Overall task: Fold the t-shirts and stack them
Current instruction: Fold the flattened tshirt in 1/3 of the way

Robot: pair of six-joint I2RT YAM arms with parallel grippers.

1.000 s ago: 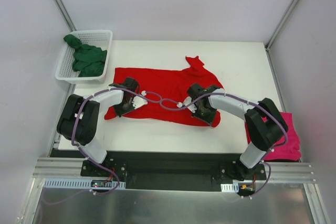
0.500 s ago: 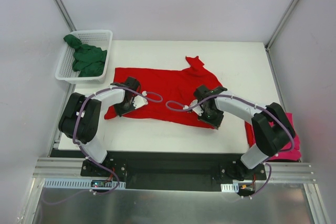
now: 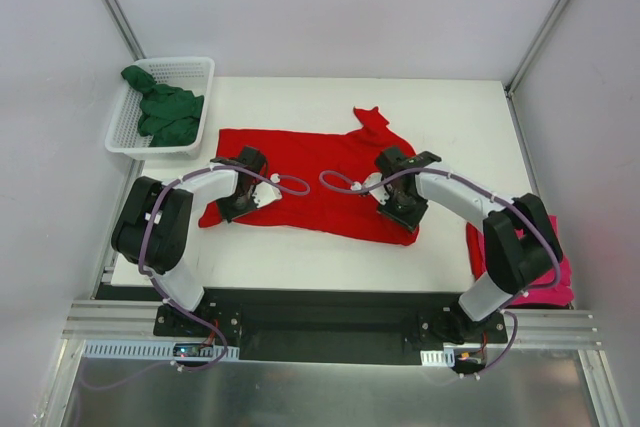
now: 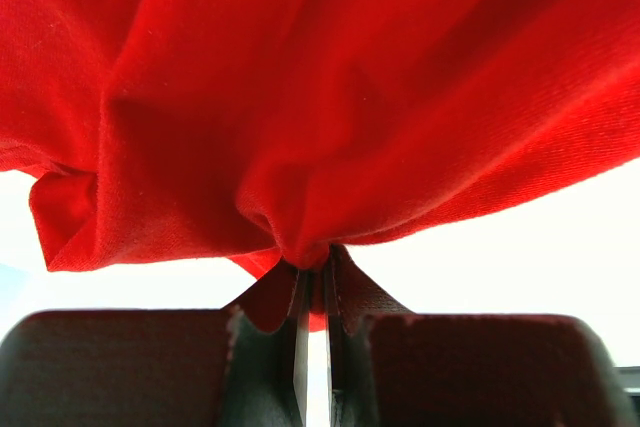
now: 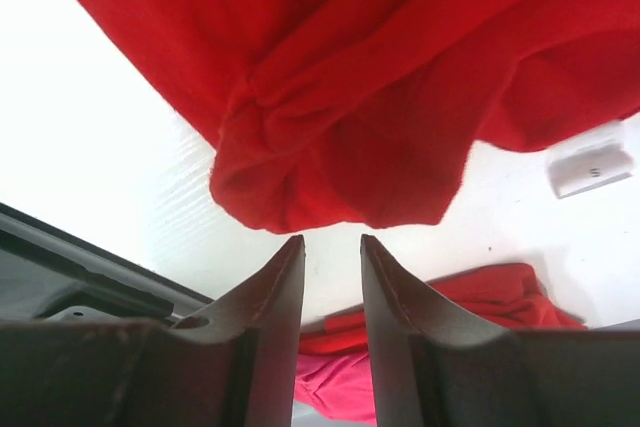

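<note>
A bright red t-shirt [image 3: 320, 172] lies spread across the middle of the table. My left gripper [image 3: 243, 192] sits at its near left edge, shut on a bunched fold of the red cloth [image 4: 320, 97], which is pinched between the fingertips of that gripper [image 4: 315, 272]. At the shirt's near right corner my right gripper [image 3: 402, 209] is open. In the right wrist view the crumpled red hem [image 5: 330, 177] lies just beyond the tips of that gripper [image 5: 332, 242], with nothing between them. A magenta-pink t-shirt [image 3: 553, 269] lies at the table's right edge. A dark green t-shirt [image 3: 165, 112] fills the basket.
A white mesh basket [image 3: 125, 142] stands off the table's far left corner. Purple cables [image 3: 300, 187] loop from both wrists over the red shirt. The frame's posts rise at the back left and back right corners.
My right gripper has opened, let go of the red hem and shifted a little to the right. The left gripper has kept its grip and place.
</note>
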